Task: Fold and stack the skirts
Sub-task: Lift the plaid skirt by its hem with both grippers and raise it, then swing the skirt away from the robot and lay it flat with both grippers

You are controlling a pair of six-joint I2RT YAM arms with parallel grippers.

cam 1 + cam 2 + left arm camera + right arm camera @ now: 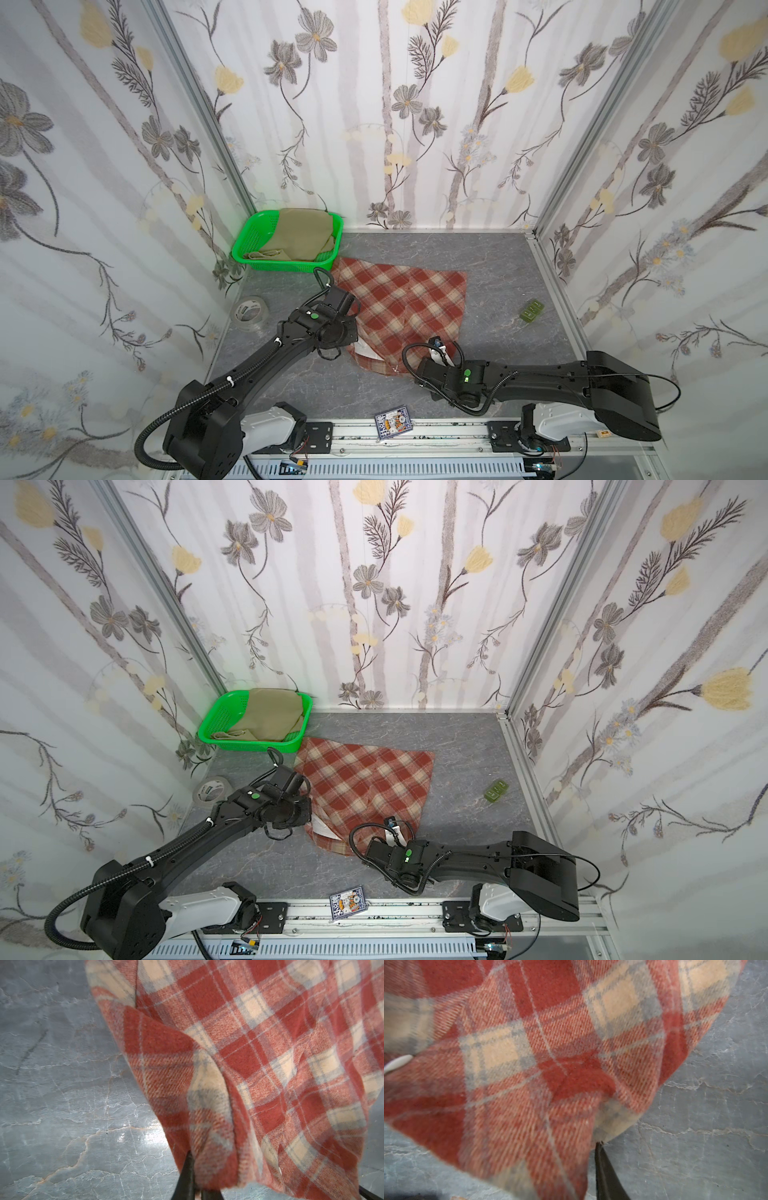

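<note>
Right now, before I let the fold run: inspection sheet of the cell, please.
Surface: grey marbled tabletop, no spills seen.
Job's things: plaid skirt spread mid-table; khaki skirt crumpled in green basket, back left.
Clutter: tape roll; small green block; card pack by front rail.
Grippers: left gripper shut on plaid skirt's edge; right gripper at near hem, cloth covers it, grip unclear.
Cables: black cable loop at each wrist; no snag seen.
Surroundings: floral wallpaper panels on three sides.
</note>
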